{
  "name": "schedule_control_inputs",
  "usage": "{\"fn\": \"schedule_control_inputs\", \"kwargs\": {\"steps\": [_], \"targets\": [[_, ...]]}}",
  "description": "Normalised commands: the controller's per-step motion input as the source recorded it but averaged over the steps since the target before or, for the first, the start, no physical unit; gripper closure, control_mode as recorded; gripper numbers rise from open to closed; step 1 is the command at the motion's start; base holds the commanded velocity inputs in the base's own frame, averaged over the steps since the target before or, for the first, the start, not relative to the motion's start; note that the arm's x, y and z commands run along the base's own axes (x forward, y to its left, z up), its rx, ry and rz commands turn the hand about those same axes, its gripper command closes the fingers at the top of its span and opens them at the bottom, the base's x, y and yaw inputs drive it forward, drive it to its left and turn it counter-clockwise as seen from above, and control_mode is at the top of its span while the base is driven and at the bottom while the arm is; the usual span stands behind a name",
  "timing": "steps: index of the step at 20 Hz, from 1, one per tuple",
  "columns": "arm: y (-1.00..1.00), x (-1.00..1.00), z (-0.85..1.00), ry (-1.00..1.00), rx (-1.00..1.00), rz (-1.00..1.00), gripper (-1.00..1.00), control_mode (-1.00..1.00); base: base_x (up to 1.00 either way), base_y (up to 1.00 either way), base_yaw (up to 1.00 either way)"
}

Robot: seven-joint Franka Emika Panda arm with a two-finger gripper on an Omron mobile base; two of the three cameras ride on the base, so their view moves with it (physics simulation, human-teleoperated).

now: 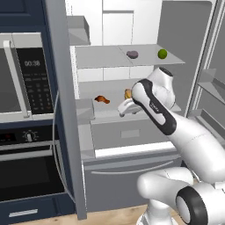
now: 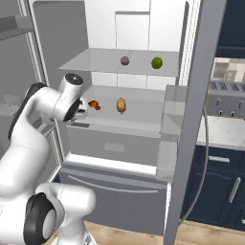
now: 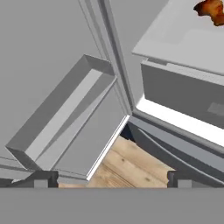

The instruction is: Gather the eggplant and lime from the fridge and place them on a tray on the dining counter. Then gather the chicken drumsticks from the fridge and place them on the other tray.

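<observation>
In the left base view the arm's wrist hides most of one drumstick (image 1: pixel 128 93) near the middle shelf's front edge, and the gripper (image 1: pixel 124 110) sits largely behind the forearm. In the hand view the other drumstick (image 3: pixel 211 10) is cut off by the top right corner.

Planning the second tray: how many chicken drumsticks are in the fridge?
2, both on the middle shelf: one drumstick left, the other beside it, apart. More may be hidden.
</observation>
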Motion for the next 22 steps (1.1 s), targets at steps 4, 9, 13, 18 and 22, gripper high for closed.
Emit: {"fn": "schedule_control_inputs", "kwargs": {"steps": [4,9,13,18,22], "targets": [[-0.53,0.01,-0.09,-0.04,-0.17,-0.14,-1.0,-1.0,0.0,0.0,0.0],[-0.41,-0.02,-0.02,-0.07,-0.17,-0.3,-1.0,-1.0,0.0,0.0,0.0],[-0.4,-0.23,0.0,-0.07,-0.12,-0.34,-1.0,-1.0,0.0,0.0,0.0],[-0.25,-0.09,0.0,-0.15,-0.02,-0.29,-1.0,-1.0,0.0,0.0,0.0],[-0.14,-0.07,0.05,-0.15,0.0,-0.18,-1.0,-1.0,0.0,0.0,0.0]]}}
